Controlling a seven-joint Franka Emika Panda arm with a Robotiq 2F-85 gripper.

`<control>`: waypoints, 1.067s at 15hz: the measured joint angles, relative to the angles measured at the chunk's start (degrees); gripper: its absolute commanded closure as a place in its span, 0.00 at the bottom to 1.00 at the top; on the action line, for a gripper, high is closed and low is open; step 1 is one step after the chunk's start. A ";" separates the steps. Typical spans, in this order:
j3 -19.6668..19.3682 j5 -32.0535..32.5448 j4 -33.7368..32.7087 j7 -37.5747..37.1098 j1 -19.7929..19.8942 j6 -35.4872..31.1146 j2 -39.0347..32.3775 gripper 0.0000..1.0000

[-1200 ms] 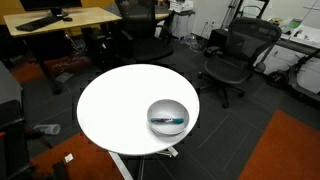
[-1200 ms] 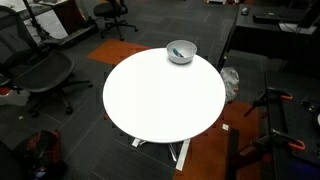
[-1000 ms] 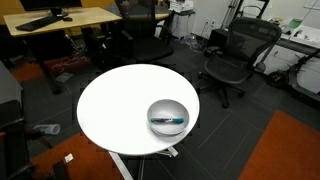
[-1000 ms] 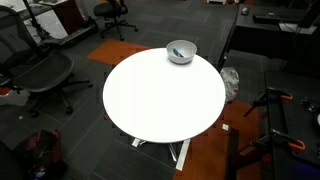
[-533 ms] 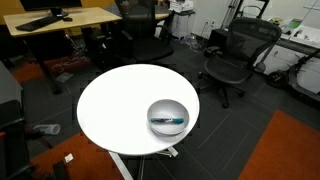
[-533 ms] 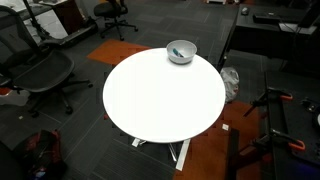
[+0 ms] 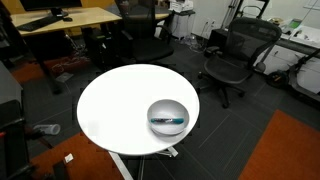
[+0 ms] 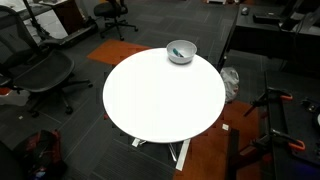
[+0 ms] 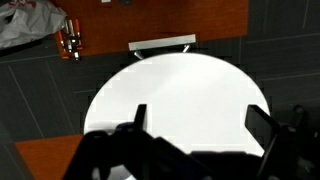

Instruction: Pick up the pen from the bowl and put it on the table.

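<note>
The round white table (image 7: 115,110) (image 8: 160,100) stands in both exterior views. The shiny silvery bowl (image 7: 168,117) (image 8: 181,52) sits near the table's edge. The dark teal pen (image 7: 169,121) (image 8: 177,54) lies inside the bowl. The arm and gripper show partly at the edges of the exterior views. In the wrist view my gripper (image 9: 201,120) hangs high above the bare white tabletop (image 9: 190,90), its two dark fingers wide apart and empty. The bowl and pen are out of the wrist view.
Black office chairs (image 7: 235,55) (image 8: 35,70) stand around the table. A light-wood desk (image 7: 60,20) is at the back. An orange carpet patch (image 8: 250,140) lies on the dark floor. The table's white pedestal foot (image 9: 162,43) shows in the wrist view.
</note>
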State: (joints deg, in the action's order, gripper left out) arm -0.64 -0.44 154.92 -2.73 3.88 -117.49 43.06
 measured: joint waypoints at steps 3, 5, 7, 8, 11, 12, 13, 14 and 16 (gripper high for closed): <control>-0.11 3.05 -3.71 -1.34 3.08 -4.41 -6.09 0.00; -0.15 5.16 -6.71 -3.32 4.82 -6.95 -10.68 0.00; -0.21 7.29 -10.15 -5.64 6.43 -9.37 -15.88 0.00; -0.31 8.26 -11.93 -6.81 7.10 -10.48 -18.55 0.00; -0.88 10.70 -17.49 -10.29 8.41 -13.33 -26.87 0.00; -1.25 10.81 -19.34 -11.13 8.47 -14.24 -29.68 0.00; -1.65 10.82 -21.19 -11.54 8.47 -15.18 -32.49 0.00; -2.03 10.82 -22.91 -12.17 8.43 -16.19 -35.09 0.00; -2.76 10.82 -26.15 -13.14 8.37 -18.08 -40.05 0.00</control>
State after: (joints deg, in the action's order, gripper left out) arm -3.40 10.38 128.77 -15.87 12.25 -135.57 3.00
